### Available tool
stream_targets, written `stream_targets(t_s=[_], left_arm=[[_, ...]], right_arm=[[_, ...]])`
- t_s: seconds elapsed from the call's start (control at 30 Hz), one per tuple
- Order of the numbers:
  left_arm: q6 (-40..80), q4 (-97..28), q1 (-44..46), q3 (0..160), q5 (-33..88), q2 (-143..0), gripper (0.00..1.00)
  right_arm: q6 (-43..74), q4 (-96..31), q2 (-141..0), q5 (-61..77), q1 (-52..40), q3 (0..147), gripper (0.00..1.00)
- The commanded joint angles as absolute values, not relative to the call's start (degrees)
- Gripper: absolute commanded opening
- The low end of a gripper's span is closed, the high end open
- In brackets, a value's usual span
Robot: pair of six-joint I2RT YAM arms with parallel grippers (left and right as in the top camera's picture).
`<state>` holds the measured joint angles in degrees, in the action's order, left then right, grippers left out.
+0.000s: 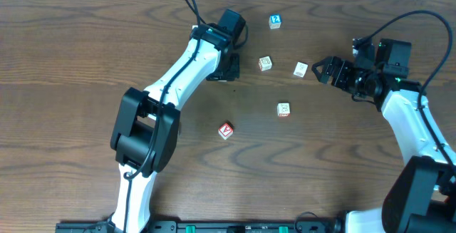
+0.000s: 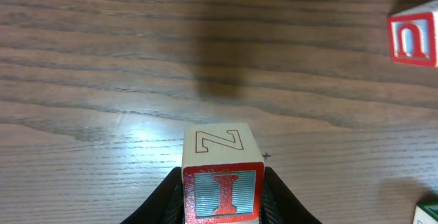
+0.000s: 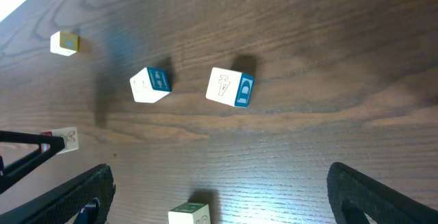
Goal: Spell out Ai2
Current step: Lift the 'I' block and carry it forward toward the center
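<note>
The left gripper (image 2: 223, 205) clenched the I block (image 2: 222, 175), at 12 o'clock from the A block (image 1: 226, 130); it looked light, rigid, slick-faced, best pinched across flat sides; the right gripper (image 1: 326, 70) gaped, released.

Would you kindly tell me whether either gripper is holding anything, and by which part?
The left gripper holds the I block, pinched by its two opposite side faces. The right gripper is open and holds nothing.
</note>
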<state>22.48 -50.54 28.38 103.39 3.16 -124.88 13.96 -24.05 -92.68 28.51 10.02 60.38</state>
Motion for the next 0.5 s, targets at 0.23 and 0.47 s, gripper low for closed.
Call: stream_targets(t_s=[0.23,0.47], left_arm=[[25.5,-50.2,30.6,104.8,3.8,-125.5,0.06],[26.0,-49.7,31.0,104.7,4.6,-126.3,0.06]], right_arm=[[13.2,-24.9,-92.9,28.9,10.4,61.6,0.99],[13.2,-26.1,-92.9,28.9,10.4,61.6,0.99]])
